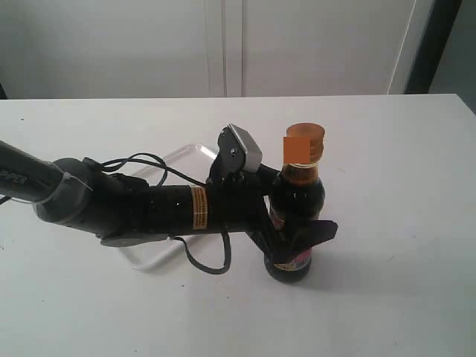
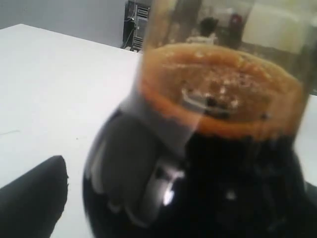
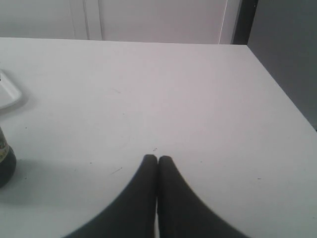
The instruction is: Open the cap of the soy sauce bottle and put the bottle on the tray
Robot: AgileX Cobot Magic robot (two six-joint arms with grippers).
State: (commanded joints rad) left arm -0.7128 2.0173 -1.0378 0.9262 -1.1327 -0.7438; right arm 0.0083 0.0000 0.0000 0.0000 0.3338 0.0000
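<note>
The soy sauce bottle (image 1: 297, 197) stands upright on the white table, just right of the tray (image 1: 181, 157). Its golden-orange cap (image 1: 306, 138) sits on top of the neck; I cannot tell if it is flipped open. My left gripper (image 1: 294, 239) is shut around the bottle's lower body, one dark finger (image 1: 318, 232) showing in front. In the left wrist view the bottle (image 2: 208, 148) fills the frame. My right gripper (image 3: 157, 159) is shut on nothing, low over bare table. The bottle's base (image 3: 5, 166) lies off to its side.
The left arm (image 1: 149, 208) lies across the tray and hides most of it; only a far edge and a near corner (image 1: 149, 260) show. A tray corner (image 3: 7, 91) appears in the right wrist view. White cabinet doors stand behind the table.
</note>
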